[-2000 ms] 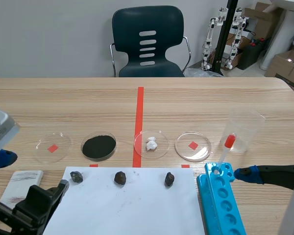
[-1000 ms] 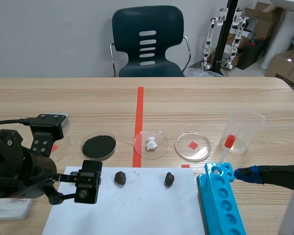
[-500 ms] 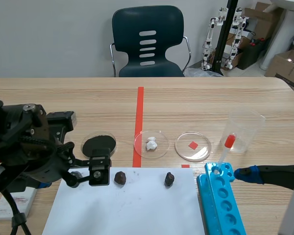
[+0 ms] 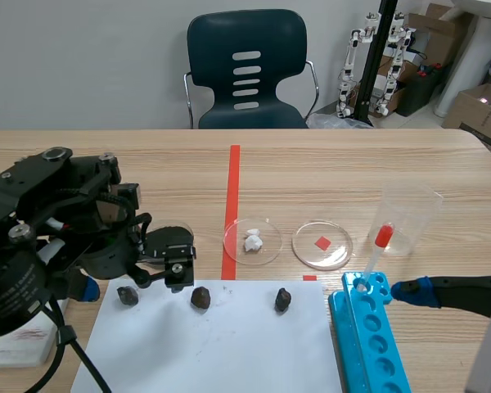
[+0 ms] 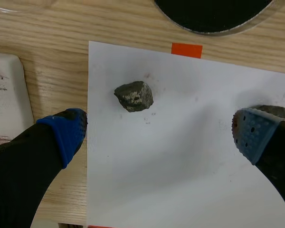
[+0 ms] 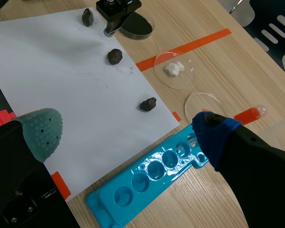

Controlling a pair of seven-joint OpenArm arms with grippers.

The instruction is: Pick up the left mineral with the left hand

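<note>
Right now the black left gripper (image 5: 159,135) is hanging wide open, gripping nothing; the lumpy dark grey left mineral (image 5: 134,96) is lying on the white paper sheet (image 5: 180,180) just ahead of the gap, closer to the left finger than the right.

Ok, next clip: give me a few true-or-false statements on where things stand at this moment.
1. The left gripper is open, and the left mineral lies untouched on the white paper, just ahead of and between its fingers. True.
2. Only two minerals lie on the paper. False: there are three, the left one plus the middle mineral and the right mineral.
3. One petri dish holds a white lump. True.
4. The right gripper holds the dropper. False: it is open and empty; the dropper stands tilted in the blue rack.
</note>
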